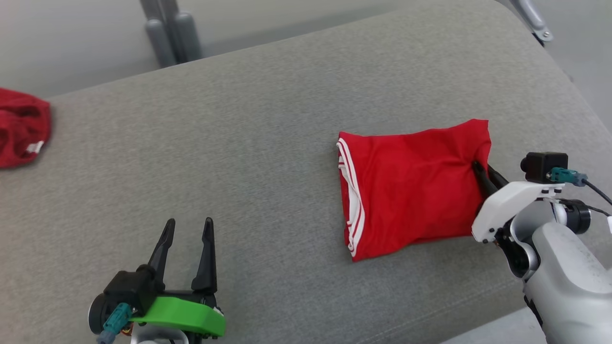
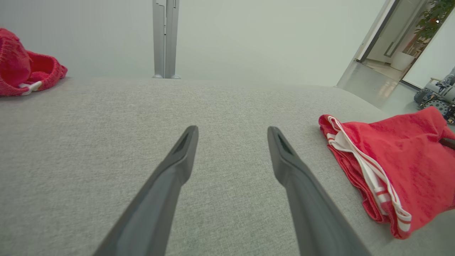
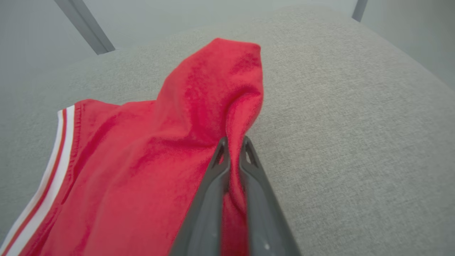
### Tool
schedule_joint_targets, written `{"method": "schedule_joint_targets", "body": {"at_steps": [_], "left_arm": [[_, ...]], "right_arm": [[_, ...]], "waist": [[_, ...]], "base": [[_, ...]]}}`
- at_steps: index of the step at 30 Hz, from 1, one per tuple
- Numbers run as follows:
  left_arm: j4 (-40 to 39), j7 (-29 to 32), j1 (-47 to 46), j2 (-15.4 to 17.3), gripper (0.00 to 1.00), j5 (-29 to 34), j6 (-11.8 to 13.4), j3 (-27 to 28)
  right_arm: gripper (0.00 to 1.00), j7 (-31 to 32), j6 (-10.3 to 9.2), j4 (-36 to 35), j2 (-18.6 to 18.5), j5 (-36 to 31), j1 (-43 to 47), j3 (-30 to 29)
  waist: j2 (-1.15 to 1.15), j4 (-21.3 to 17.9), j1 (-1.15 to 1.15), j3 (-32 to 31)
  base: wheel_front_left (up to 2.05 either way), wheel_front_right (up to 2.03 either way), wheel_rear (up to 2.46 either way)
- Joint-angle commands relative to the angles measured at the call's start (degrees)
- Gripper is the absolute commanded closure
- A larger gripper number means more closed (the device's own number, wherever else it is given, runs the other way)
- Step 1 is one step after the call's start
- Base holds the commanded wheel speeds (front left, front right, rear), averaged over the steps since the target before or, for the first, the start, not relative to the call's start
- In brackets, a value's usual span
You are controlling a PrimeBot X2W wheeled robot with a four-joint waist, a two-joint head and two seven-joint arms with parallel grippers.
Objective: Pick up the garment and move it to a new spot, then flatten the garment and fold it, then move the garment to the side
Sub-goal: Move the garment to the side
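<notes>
Your right jaws are pinching the red shirt on the surface, your left jaws are standing open.

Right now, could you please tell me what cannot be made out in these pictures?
Head view: the second red cloth is cut off by the left edge, so its type is unclear.
Head view: the right gripper, jaws shut on the folded garment, has its tips partly hidden in a crease.
Right wrist view: how many layers are pinched; the fold hides it.
</notes>
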Motion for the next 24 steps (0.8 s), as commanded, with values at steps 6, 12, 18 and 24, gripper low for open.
{"method": "schedule_joint_targets", "body": {"at_steps": [6,12,18,24], "left_arm": [[-1.25,1.66,-3.05,1.51,0.00,1.28,-0.34,-1.34],[-2.36,2.43,-3.70,1.88,0.00,1.45,0.31,-1.53],[-3.64,2.66,-4.02,2.78,0.00,0.92,1.09,-0.49],[-5.51,3.47,-4.99,3.47,0.00,0.90,1.36,-0.31]], "right_arm": [[1.00,-2.38,-0.08,1.86,2.83,-0.92,-4.16,0.65],[1.00,-4.32,-0.08,3.88,4.89,-1.27,-7.58,1.31],[1.00,-5.40,-0.07,6.74,5.91,-2.04,-14.30,1.51],[1.00,-5.68,-0.08,12.80,3.98,-3.00,-23.64,-1.03]], "waist": [[0.00,-11.92,0.00,5.06],[0.00,-10.86,0.00,6.13],[0.00,-8.05,0.00,7.35],[0.00,-4.36,0.00,9.45]], "base": [[0.00,0.00,0.00],[0.00,0.00,0.00],[0.00,0.00,0.00],[0.00,0.00,0.00]]}}
